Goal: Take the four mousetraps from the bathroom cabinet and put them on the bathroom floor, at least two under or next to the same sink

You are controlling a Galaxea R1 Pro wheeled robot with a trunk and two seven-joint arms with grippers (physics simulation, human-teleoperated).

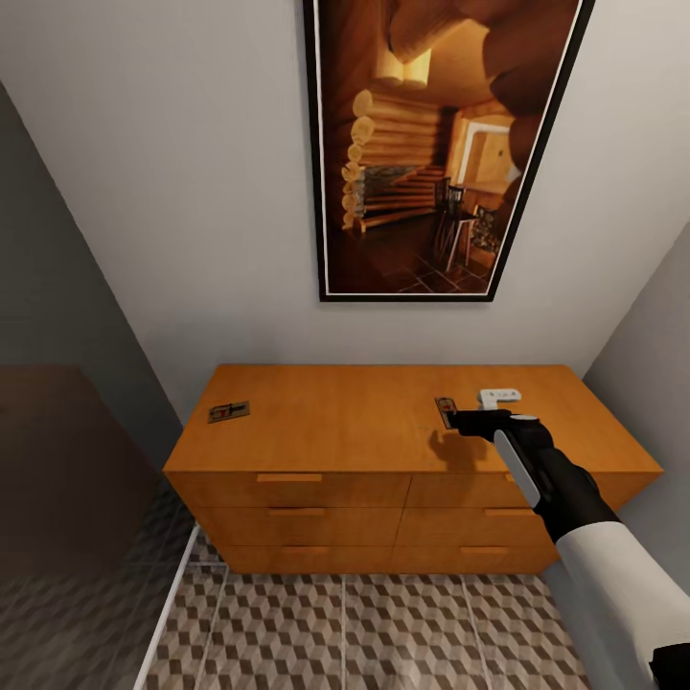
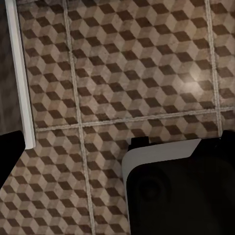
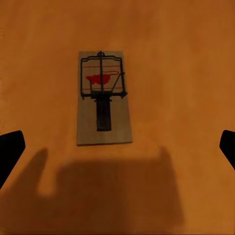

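The orange-brown cabinet (image 1: pixel 335 431) stands against the wall under a picture, all its drawers shut. One mousetrap (image 1: pixel 228 412) lies on its top near the left end. A second mousetrap (image 1: pixel 444 410) lies right of the middle, and my right gripper (image 1: pixel 460 420) hovers just by it. In the right wrist view this mousetrap (image 3: pixel 104 100) lies flat on the wood ahead of the open right gripper (image 3: pixel 117 149), whose fingertips (image 3: pixel 10 152) stand far apart and hold nothing. My left gripper (image 2: pixel 117 147) hangs open over the cube-patterned bathroom floor (image 2: pixel 122 73).
A large framed picture (image 1: pixel 436 144) hangs above the cabinet. A small white camera mount sits on the right gripper. A glass partition with a white edge (image 1: pixel 172 594) stands left. Patterned floor (image 1: pixel 383 623) lies before the drawers. My own base (image 2: pixel 176 196) is below the left gripper.
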